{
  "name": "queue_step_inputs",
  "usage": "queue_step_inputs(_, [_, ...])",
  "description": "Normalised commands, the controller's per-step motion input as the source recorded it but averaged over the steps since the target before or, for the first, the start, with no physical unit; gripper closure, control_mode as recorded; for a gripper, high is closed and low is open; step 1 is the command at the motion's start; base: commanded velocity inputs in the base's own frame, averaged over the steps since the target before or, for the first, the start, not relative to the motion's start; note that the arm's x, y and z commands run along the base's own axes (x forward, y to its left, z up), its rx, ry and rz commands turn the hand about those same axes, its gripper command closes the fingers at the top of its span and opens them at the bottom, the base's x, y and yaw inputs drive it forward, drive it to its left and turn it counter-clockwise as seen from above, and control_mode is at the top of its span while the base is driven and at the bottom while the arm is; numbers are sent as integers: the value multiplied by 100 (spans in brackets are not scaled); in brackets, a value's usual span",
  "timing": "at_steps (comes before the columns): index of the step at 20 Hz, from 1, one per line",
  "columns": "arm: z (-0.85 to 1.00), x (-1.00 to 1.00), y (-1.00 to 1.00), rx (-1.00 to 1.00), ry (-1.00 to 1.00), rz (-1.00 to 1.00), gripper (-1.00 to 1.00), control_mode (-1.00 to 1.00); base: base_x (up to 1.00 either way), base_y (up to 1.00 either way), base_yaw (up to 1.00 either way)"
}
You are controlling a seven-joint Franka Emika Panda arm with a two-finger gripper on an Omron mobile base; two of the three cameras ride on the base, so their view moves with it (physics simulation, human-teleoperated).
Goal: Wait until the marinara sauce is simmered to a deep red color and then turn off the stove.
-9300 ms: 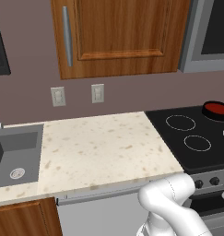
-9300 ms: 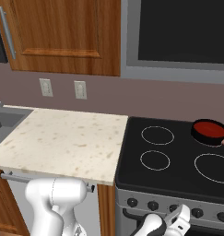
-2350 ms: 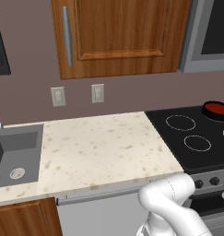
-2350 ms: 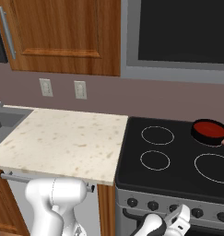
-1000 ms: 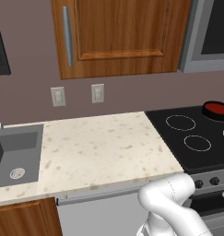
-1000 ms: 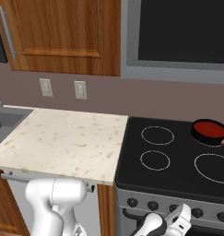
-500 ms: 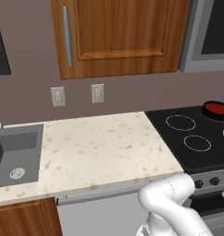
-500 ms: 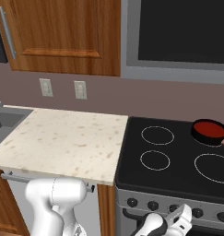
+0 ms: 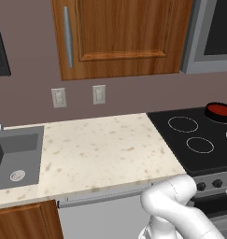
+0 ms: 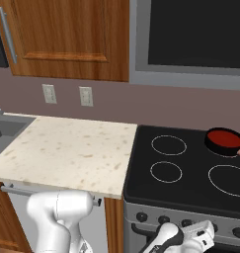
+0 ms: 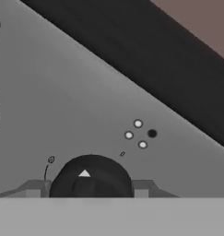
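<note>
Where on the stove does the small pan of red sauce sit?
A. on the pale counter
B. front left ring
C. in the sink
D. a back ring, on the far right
D: the pan rests at the back right of the stove, behind the large front ring.

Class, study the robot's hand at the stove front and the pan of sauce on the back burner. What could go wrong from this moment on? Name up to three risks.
1. The hand is shut around one dark knob, one of several along the stove front; it may not control the marinara sauce burner.
2. The grip sits at the knob's edges, so the fingers might slip when turning.
3. The sauce already looks deep red; delay may overcook it.
</note>
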Motion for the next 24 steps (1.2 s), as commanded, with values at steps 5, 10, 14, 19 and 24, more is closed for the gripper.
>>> queue_step_inputs(5, [-13, 0, -29, 35, 11, -4, 100, -100, 0, 0, 0])
queue_step_inputs(10, [-21, -1, -27, 30, 3, -5, 100, -100, 0, 0, 0])
queue_step_inputs(14, [-25, -7, -24, 24, 0, -4, 100, -100, 0, 0, 0])
queue_step_inputs(19, [-20, -8, -23, 25, 0, -6, 100, -100, 0, 0, 0])
queue_step_inputs(24, [-18, -8, -29, 27, 2, -5, 100, -100, 0, 0, 0])
